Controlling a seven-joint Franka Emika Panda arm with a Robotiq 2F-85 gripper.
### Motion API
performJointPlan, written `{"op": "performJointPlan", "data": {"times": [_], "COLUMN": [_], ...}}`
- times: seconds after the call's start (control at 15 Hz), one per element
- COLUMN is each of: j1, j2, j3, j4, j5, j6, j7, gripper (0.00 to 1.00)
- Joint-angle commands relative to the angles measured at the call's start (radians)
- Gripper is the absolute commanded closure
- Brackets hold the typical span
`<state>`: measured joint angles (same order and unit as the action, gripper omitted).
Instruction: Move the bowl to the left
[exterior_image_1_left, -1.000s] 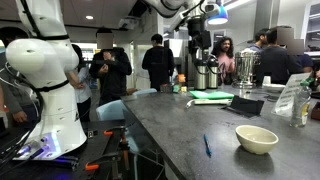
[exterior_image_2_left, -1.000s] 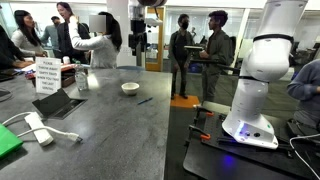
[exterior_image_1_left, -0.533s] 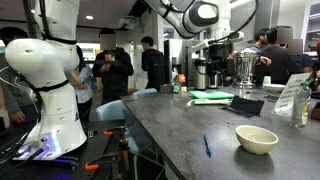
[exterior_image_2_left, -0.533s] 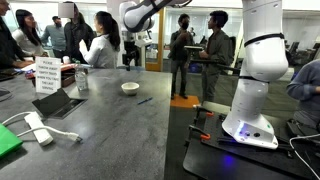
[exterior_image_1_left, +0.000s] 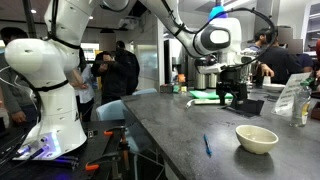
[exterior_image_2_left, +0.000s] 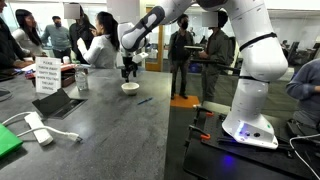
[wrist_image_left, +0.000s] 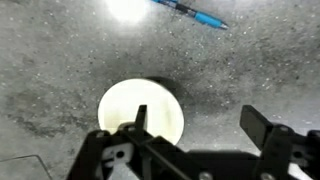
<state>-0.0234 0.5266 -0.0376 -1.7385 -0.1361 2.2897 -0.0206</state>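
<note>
**SOME LEGIBLE TEXT IN SHOT**

White placard (exterior_image_2_left: 46, 75) w/ dark print stands on the counter (exterior_image_2_left: 110, 130), well apart from the gripper (exterior_image_2_left: 128, 73), in an exterior view. Print starts 'PLEASE THROW AWAY'. No legible nos., brands or labels elsewhere.

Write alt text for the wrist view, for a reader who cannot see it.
Seen from above, the open gripper hangs over a cream-white bowl on a dark speckled countertop, offset toward the bowl's right side in the picture. A blue pen lies near the top edge.
</note>
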Motion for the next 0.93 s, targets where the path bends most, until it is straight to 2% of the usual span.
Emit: {"op": "performJointPlan", "data": {"times": [0.0,0.2,0.4,0.53,0.67,0.73,0.87], "j1": [-0.010,-0.023,-0.025,-0.028,-0.029,-0.027,-0.028], "j2": [0.095,0.169,0.227,0.260,0.285,0.295,0.310], "j3": [-0.005,0.000,0.000,0.001,-0.001,-0.003,-0.003], "j4": [0.107,0.179,0.241,0.279,0.310,0.323,0.346], "j5": [0.001,0.010,0.007,0.010,0.010,0.009,0.008], "j6": [-0.020,-0.035,-0.055,-0.075,-0.097,-0.105,-0.124], "j7": [-0.020,-0.036,-0.053,-0.061,-0.063,-0.056,-0.060], "gripper": [0.01,0.10,0.12,0.17,0.32,0.48,0.65]}}
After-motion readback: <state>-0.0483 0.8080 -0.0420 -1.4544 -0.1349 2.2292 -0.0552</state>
